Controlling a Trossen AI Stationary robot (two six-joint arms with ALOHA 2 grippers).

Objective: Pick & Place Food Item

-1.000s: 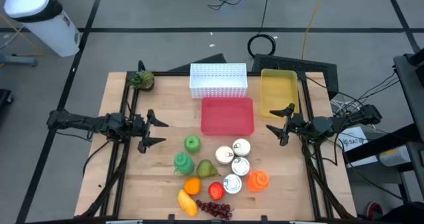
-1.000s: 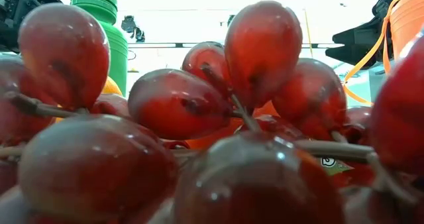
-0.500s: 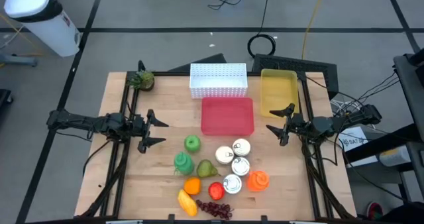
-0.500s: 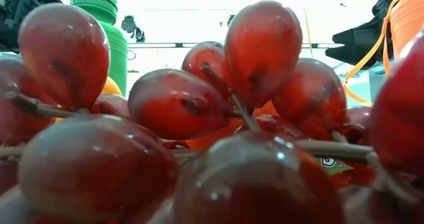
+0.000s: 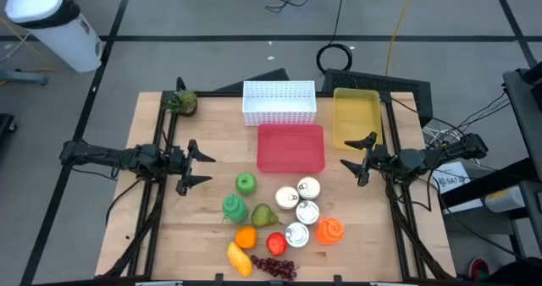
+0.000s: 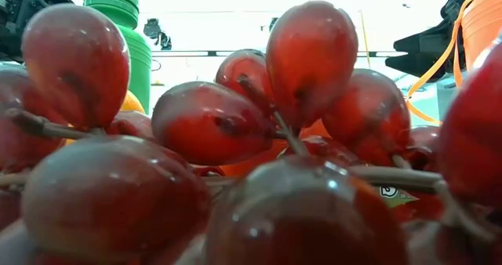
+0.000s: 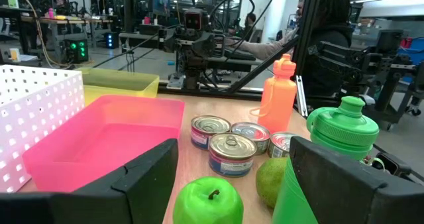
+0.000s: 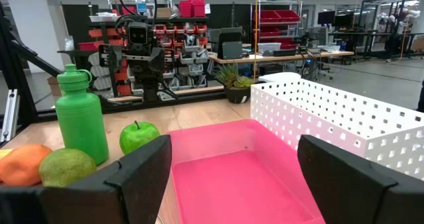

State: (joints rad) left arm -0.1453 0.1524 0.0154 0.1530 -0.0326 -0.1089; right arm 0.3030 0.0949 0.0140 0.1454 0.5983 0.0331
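Note:
Food items lie in a cluster on the near middle of the table: a green apple point(image 5: 246, 183), a green pear point(image 5: 263, 215), an orange point(image 5: 246, 236), a red fruit point(image 5: 276, 243), a yellow item point(image 5: 239, 258) and red grapes point(image 5: 273, 267). The grapes fill the low view point(image 6: 235, 139). My left gripper point(image 5: 201, 168) hovers open at the table's left, its fingers pointing toward the apple point(image 7: 208, 197). My right gripper point(image 5: 353, 153) hovers open at the table's right, facing the pink tray point(image 8: 238, 177). Neither holds anything.
A pink tray point(image 5: 290, 147), a white perforated basket point(image 5: 279, 102) and a yellow bin point(image 5: 356, 117) stand at the far side. Four tins point(image 5: 301, 206), a green bottle point(image 5: 235, 207) and an orange bottle point(image 5: 329, 230) sit among the food. A small plant point(image 5: 182, 101) occupies the far left corner.

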